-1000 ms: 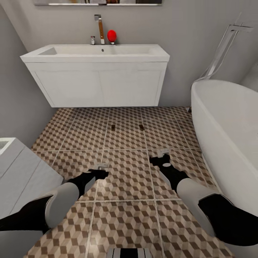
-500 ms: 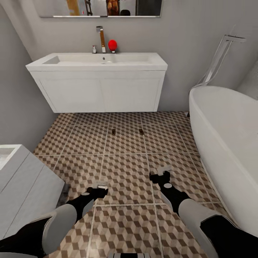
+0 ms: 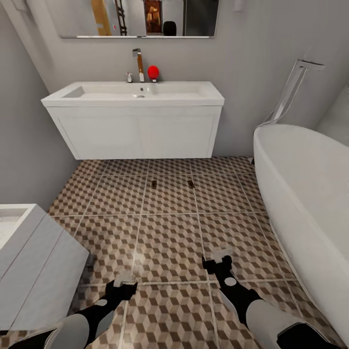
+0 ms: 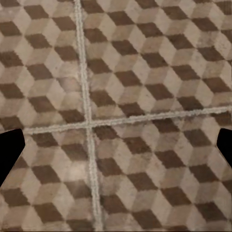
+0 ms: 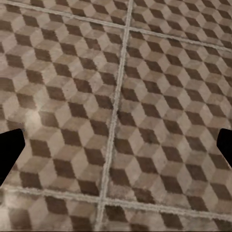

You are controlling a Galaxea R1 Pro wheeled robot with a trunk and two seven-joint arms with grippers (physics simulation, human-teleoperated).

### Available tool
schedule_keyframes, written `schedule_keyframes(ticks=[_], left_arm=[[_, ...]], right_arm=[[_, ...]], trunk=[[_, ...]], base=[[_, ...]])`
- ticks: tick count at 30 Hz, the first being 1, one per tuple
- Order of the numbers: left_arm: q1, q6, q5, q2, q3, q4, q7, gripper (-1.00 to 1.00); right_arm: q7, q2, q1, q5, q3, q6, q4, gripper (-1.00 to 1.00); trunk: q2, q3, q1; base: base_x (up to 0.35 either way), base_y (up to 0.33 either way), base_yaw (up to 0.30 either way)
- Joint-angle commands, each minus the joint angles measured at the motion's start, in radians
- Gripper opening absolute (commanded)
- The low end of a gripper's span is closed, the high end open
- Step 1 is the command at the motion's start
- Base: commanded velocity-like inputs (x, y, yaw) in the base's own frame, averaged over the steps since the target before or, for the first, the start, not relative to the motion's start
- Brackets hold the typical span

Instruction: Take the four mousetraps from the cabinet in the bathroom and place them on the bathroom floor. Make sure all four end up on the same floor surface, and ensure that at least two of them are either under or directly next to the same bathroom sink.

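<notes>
I am viewing the bathroom floor [image 3: 169, 242], laid in large square tiles printed with a brown, beige and white cube pattern and pale grout lines. Two small flat dark mousetraps are lying directly on it, well apart from each other [image 3: 191, 184], near the front of the white vanity.

- The left gripper [image 3: 127, 279] hangs low on a bent arm, fingers spread wide and empty, pointing forward and down.
- The right gripper [image 3: 216, 260] reaches further forward, also spread wide and empty.
</notes>
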Motion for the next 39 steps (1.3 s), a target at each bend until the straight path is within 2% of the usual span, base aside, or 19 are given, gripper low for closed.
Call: schedule_keyframes(ticks=[1,8,14,21,23,24,27,33,39], left_arm=[[0.016,-0.026,-0.004,0.006,0.008,0.004,-0.002,1.0],[0.091,-0.119,-0.003,0.017,0.008,0.006,-0.002,1.0],[0.129,-0.178,-0.002,0.024,0.008,0.006,-0.002,1.0],[0.194,-0.276,-0.001,0.027,0.008,0.006,0.0,1.0],[0.208,-0.289,0.0,0.028,0.008,0.006,0.0,1.0],[0.224,-0.3,0.0,0.03,0.009,0.006,-0.001,1.0],[0.238,-0.328,0.001,0.036,0.01,0.006,-0.001,1.0],[0.247,-0.362,0.002,0.045,0.01,0.006,-0.001,1.0],[0.251,-0.367,0.002,0.051,0.011,0.006,0.0,1.0]], right_arm=[[-0.005,-0.006,0.008,-0.007,0.009,-0.022,0.001,1.0],[-0.005,-0.034,0.035,-0.009,0.009,-0.089,0.003,1.0],[-0.005,-0.038,0.071,-0.012,0.008,-0.099,0.003,1.0],[-0.006,-0.04,0.129,-0.014,0.006,-0.105,0.002,1.0],[-0.006,-0.041,0.139,-0.015,0.006,-0.118,0.002,1.0],[-0.007,-0.043,0.155,-0.016,0.006,-0.153,0.003,1.0],[-0.008,-0.043,0.177,-0.016,0.006,-0.185,0.003,1.0],[-0.008,-0.046,0.195,-0.016,0.004,-0.2,0.003,1.0],[-0.011,-0.047,0.215,-0.016,0.004,-0.203,0.003,1.0]], trunk=[[0.007,0.005,-0.004],[0.056,0.038,-0.031],[0.098,0.067,-0.054],[0.147,0.1,-0.081],[0.161,0.11,-0.088],[0.168,0.115,-0.092],[0.189,0.129,-0.104],[0.231,0.158,-0.127],[0.273,0.187,-0.15]], base=[[0.0,0.0,0.0],[0.0,0.0,0.0],[0.0,0.0,0.0],[0.0,0.0,0.0],[0.0,0.0,0.0],[0.0,0.0,0.0],[0.0,0.0,0.0],[0.0,0.0,0.0],[0.0,0.0,0.0]])
